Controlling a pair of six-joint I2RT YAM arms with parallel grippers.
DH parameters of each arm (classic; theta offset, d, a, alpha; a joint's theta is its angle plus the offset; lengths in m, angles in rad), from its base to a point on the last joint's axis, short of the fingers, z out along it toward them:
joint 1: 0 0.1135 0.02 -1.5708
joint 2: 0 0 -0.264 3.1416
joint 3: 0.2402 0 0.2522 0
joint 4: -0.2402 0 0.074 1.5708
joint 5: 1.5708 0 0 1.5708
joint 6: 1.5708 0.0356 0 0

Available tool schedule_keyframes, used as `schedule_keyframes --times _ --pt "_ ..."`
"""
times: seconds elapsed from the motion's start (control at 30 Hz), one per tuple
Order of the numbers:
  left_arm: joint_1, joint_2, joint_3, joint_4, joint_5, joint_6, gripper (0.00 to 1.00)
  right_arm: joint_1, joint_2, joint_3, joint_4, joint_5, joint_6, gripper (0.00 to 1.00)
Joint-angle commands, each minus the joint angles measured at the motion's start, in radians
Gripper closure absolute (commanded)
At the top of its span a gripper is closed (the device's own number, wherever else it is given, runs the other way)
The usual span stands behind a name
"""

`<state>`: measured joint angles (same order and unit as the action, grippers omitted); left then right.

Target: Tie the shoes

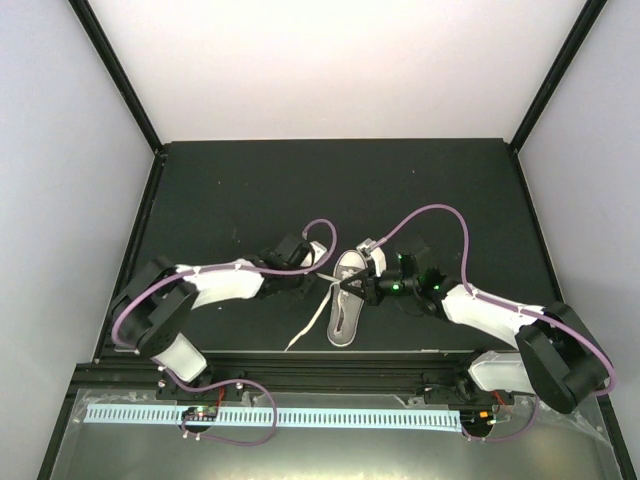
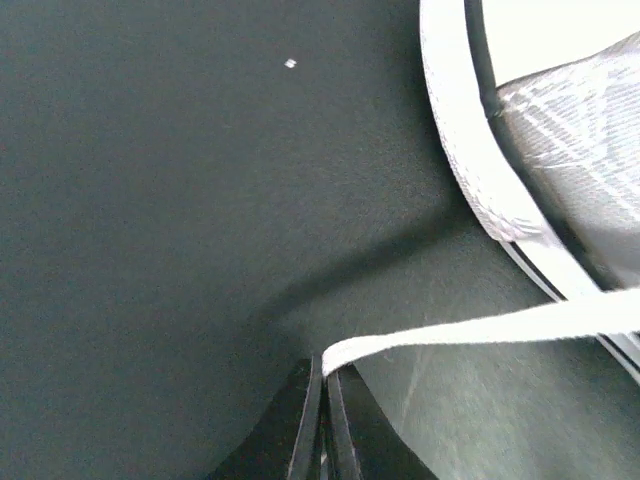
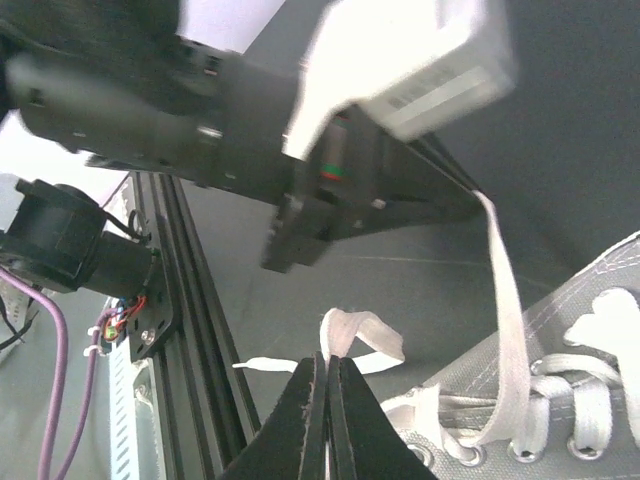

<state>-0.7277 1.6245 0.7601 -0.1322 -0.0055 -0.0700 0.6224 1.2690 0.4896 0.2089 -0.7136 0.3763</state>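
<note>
The grey canvas shoe (image 1: 346, 305) with its white sole lies on the black mat between both arms. My left gripper (image 1: 322, 268) is at its left side and is shut on one white lace (image 2: 480, 330), which runs taut from the jaws (image 2: 325, 368) to the shoe (image 2: 580, 120). My right gripper (image 1: 347, 286) is over the shoe's lacing and is shut on a folded loop of the other lace (image 3: 365, 335), just above the eyelets (image 3: 560, 420). The right wrist view shows the left gripper's lace (image 3: 505, 300) stretched up from the eyelets.
A loose lace end (image 1: 305, 330) trails toward the black rail (image 1: 320, 358) at the table's near edge. The left arm's wrist (image 3: 250, 130) hangs close to the left of the right gripper. The black mat (image 1: 250, 190) extends behind the shoe, with white walls around it.
</note>
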Motion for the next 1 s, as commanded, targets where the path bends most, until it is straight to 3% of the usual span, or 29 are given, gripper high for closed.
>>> schedule_keyframes --times 0.0,0.1,0.3,0.4,0.57,0.67,0.8,0.97 --pt "0.001 -0.195 -0.048 -0.028 -0.04 -0.159 0.98 0.005 -0.004 0.014 0.011 0.032 0.001 0.98" --pt "0.001 -0.318 -0.104 -0.06 0.033 -0.249 0.99 0.005 -0.004 0.021 -0.007 0.047 -0.005 0.98" --pt "-0.048 -0.449 -0.125 -0.297 0.162 -0.443 0.98 0.004 -0.014 0.036 -0.026 0.057 -0.005 0.98" --pt "-0.138 -0.515 -0.129 -0.203 0.372 -0.556 0.98 0.004 -0.015 0.039 -0.025 0.061 0.0 0.98" --pt "-0.327 -0.493 -0.048 0.001 0.427 -0.696 0.98 0.005 -0.023 0.035 -0.019 0.06 0.014 0.98" --pt "-0.36 -0.404 -0.055 0.13 0.482 -0.737 0.91 0.005 -0.025 0.033 -0.023 0.064 0.015 0.98" --pt "-0.359 -0.363 -0.035 0.051 0.435 -0.681 0.56 0.004 -0.036 0.028 -0.027 0.065 0.016 0.98" --pt "-0.324 -0.474 -0.006 -0.159 0.222 -0.563 0.48 0.005 -0.043 0.023 -0.026 0.055 0.01 0.98"
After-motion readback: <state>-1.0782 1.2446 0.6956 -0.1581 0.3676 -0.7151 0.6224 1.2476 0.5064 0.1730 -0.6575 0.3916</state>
